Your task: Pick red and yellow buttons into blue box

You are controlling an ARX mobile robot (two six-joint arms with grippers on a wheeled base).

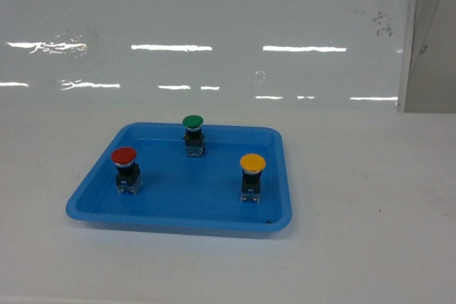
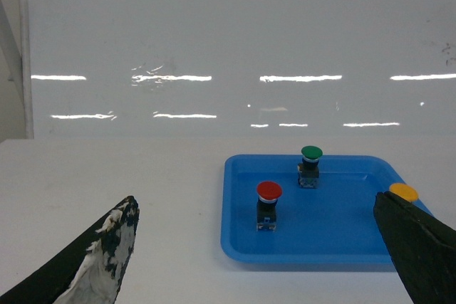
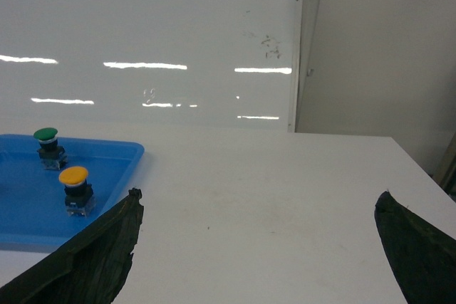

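The white table [image 1: 370, 197] runs back to a glossy white wall [image 1: 214, 26], and the shallow blue tray [image 1: 178, 208] lying on it serves as the landmark here; its long axis runs left to right in the head view. No deep blue box shows in any view. Three push-button switches stand upright inside the tray, each with its round cap pointing straight up and its blocky dark base flat on the tray floor, none touching another. The red button [image 1: 124, 167] stands in the tray's left part, near the left wall. The yellow button [image 1: 252, 175] stands in the tray's right part, near the right wall and about level with the red one. The green button [image 1: 193, 133] stands at the tray's back, close to the far wall and between the other two. Neither arm appears in the head view. In the left wrist view the left gripper [image 2: 260, 254] hangs in front of the tray's near edge, its two dark fingers [image 2: 107, 247] spread wide apart with nothing between them; the right-hand finger partly covers the yellow cap. In the right wrist view the right gripper [image 3: 256, 247] is over bare table to the right of the tray, its fingers [image 3: 107, 247] likewise spread wide and holding nothing.
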